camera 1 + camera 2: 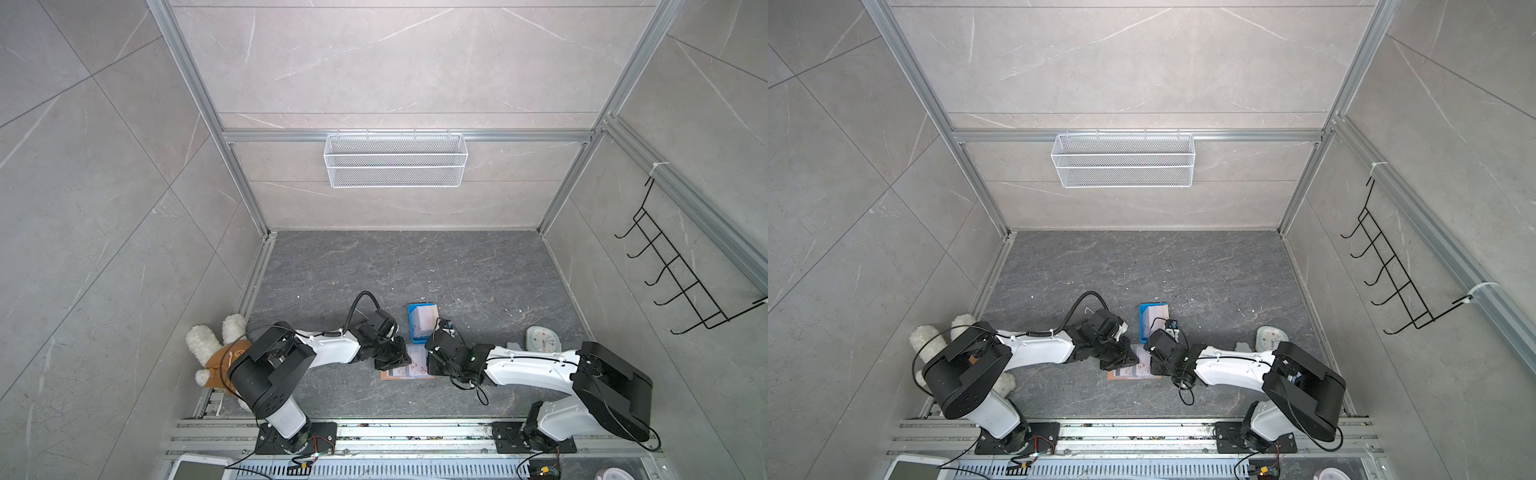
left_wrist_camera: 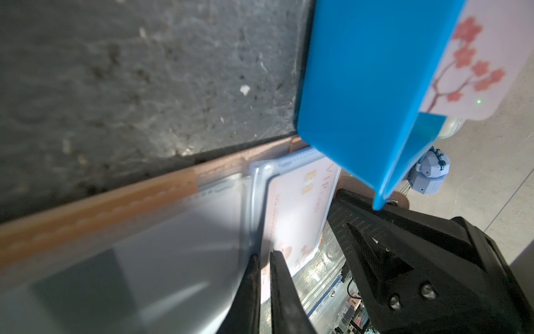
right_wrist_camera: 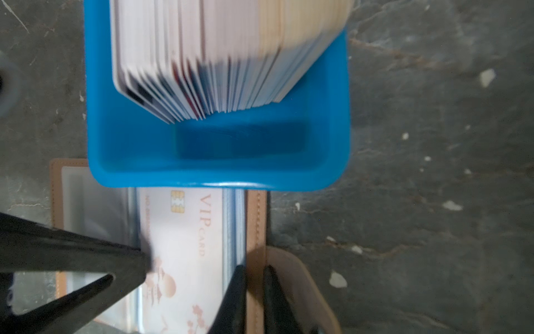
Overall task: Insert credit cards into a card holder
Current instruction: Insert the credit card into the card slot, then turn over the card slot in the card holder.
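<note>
The tan card holder (image 1: 387, 376) (image 1: 1115, 375) lies open on the dark table, just in front of the blue tray. One pale pink VIP credit card (image 3: 185, 245) (image 2: 294, 208) sits in its clear sleeves. My left gripper (image 2: 264, 258) (image 1: 394, 366) is shut on the edge of a clear sleeve (image 2: 173, 231), which bends up from the holder. My right gripper (image 3: 255, 271) (image 1: 432, 365) is shut on the holder's tan stitched edge (image 3: 255, 219) from the opposite side. Several more credit cards (image 3: 216, 57) (image 1: 428, 320) stand on edge in the tray.
The blue tray (image 1: 413, 328) (image 3: 219, 176) touches the holder's far edge. A plush toy (image 1: 216, 353) lies at the left wall, a small clock (image 1: 542, 338) at the right. A wire basket (image 1: 395, 160) hangs on the back wall, a black hook rack (image 1: 681, 282) on the right wall.
</note>
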Robot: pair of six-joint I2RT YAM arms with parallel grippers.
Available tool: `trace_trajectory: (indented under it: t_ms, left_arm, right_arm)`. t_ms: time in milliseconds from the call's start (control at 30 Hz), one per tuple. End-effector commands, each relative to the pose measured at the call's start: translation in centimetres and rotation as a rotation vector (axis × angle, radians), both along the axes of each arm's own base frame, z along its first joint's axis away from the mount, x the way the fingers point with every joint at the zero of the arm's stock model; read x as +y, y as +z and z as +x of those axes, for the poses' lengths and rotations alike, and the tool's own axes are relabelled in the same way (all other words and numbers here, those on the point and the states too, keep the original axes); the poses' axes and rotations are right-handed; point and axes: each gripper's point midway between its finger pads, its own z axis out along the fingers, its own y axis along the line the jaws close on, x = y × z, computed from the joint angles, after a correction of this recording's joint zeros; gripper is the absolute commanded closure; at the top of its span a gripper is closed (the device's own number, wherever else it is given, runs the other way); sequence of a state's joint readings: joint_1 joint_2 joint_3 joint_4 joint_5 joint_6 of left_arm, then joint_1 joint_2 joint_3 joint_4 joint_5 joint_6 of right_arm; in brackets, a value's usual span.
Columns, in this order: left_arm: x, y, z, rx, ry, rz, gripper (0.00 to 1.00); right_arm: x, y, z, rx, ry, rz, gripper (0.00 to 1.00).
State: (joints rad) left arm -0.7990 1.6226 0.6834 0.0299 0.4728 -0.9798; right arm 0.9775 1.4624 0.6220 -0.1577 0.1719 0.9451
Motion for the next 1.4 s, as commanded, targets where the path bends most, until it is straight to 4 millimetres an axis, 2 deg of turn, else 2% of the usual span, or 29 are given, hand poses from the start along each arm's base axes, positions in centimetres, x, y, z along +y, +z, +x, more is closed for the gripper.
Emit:
trace_trajectory:
  t_ms: [0, 300, 500, 900, 1367]
  left_arm:
    - [0.1, -0.1, 0.2, -0.019, -0.009, 0.026, 0.88]
    - [0.4, -0.8, 0.1, -0.01, -0.006, 0.049, 0.92]
    - [0.8, -1.3, 0.0, -0.007, -0.003, 0.072, 0.93]
    - [1.2, -1.8, -0.2, -0.001, -0.007, 0.095, 0.95]
    - [1.7, -2.3, -0.4, 0.002, -0.005, 0.139, 0.96]
  right_arm:
    - [-0.8, 0.2, -0.6, 0.002, 0.014, -0.025, 0.85]
    - [0.3, 2.8, -0.5, -0.031, 0.034, 0.07, 0.79]
    - [1.2, 3.4, -0.6, -0.024, 0.05, 0.132, 0.75]
    - [1.9, 2.1, -0.7, 0.053, 0.041, 0.246, 0.7]
    - [1.4, 0.5, -0.7, 0.086, 0.015, 0.227, 0.73]
